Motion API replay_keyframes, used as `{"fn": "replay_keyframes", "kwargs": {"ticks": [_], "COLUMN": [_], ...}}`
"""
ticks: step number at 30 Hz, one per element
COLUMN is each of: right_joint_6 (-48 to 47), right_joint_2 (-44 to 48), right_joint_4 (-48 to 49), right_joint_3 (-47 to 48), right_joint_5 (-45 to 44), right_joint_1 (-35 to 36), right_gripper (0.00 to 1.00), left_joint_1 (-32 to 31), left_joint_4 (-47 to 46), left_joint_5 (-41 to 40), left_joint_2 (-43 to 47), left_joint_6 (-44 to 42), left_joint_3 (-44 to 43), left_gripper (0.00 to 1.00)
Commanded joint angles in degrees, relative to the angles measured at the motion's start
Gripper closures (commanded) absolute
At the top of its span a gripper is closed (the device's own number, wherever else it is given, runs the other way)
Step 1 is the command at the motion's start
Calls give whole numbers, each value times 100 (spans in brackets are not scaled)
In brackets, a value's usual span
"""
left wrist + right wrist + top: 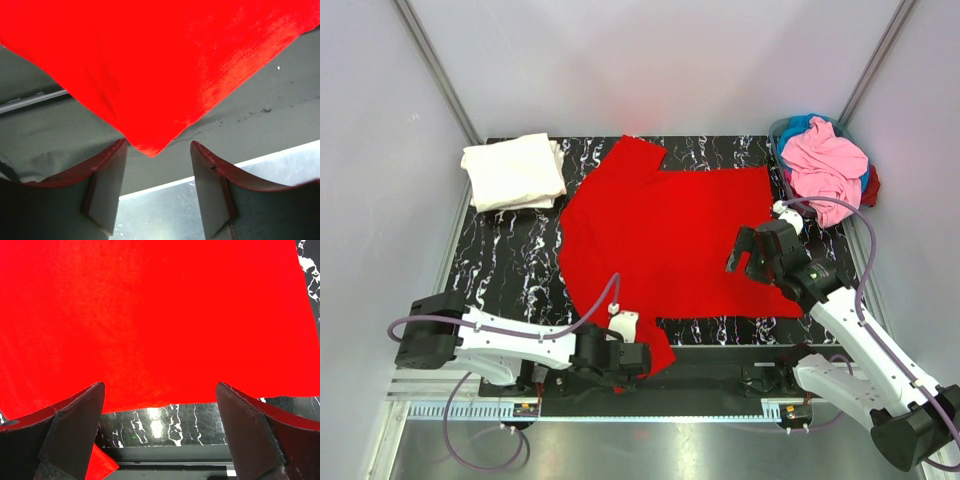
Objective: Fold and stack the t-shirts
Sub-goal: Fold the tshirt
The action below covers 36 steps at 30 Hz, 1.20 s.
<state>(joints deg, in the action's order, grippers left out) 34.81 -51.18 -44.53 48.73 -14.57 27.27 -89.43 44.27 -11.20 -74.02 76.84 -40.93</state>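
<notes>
A red t-shirt (665, 235) lies spread over the middle of the black marbled table (510, 275); one corner hangs over the near edge. My left gripper (642, 358) is open at that hanging corner (150, 145), whose tip sits just above the gap between my fingers. My right gripper (748, 262) is open and empty above the shirt's right side, near its lower hem (165, 402). A folded white t-shirt (513, 171) lies at the back left. A heap of pink and blue shirts (826, 163) sits at the back right.
Grey enclosure walls stand on both sides and behind. A metal rail (620, 412) runs along the near table edge by the arm bases. The heap sits in a container at the table's back right corner.
</notes>
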Motion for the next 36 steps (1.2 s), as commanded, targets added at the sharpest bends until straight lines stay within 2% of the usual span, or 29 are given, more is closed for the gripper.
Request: {"fn": "replay_keyframes", "kwargs": {"ticks": [1, 12, 15, 19, 20, 23, 24, 26, 27, 28, 29, 31, 34, 36], "right_joint_6": [96, 132, 132, 193, 237, 596, 1015, 1413, 1545, 1521, 1494, 1564, 1915, 2169], "right_joint_2": [47, 38, 55, 108, 117, 12, -67, -243, -244, -113, -33, 3, -251, -226], "right_joint_4": [-38, -55, -73, -125, -161, -520, -730, -1241, -1242, -972, -839, -837, -1187, -1085], "right_joint_3": [93, 110, 128, 110, 110, 206, 259, 312, 252, -62, -257, -565, -444, -592], "right_joint_5": [-283, -310, -319, -415, -459, -949, -1178, -1383, -1121, -179, 283, 560, 333, 471], "right_joint_1": [24, 16, 16, 16, 16, 7, -2, -326, -632, -1366, -1817, -2625, -2866, -3139], "right_gripper": [0, 0, 0, 0, 0, 0, 0, 1, 0, 0, 0, 0, 0, 0], "left_joint_1": [-84, -136, -145, -145, -145, -145, -136, -93, -58, 4, 161, 442, 575, 646], "left_joint_4": [-174, 20, 64, 161, 196, 205, 187, 178, 196, 239, 240, 109, -119, -173], "left_joint_5": [-154, -321, -356, -418, -444, -479, -479, -575, -620, -672, -751, -743, -769, -796], "left_joint_2": [-191, -719, -851, -991, -992, -825, -738, -378, -229, 77, 228, 640, 932, 916], "left_joint_6": [279, 279, 262, 218, 209, 191, 200, 226, 244, 235, 218, 51, -125, -195], "left_joint_3": [-143, -328, -389, -504, -521, -531, -452, -355, -250, -188, -118, 128, 348, 401], "left_gripper": [43, 53, 62, 85, 98, 100, 100, 100, 100, 100, 100, 100, 100, 100]}}
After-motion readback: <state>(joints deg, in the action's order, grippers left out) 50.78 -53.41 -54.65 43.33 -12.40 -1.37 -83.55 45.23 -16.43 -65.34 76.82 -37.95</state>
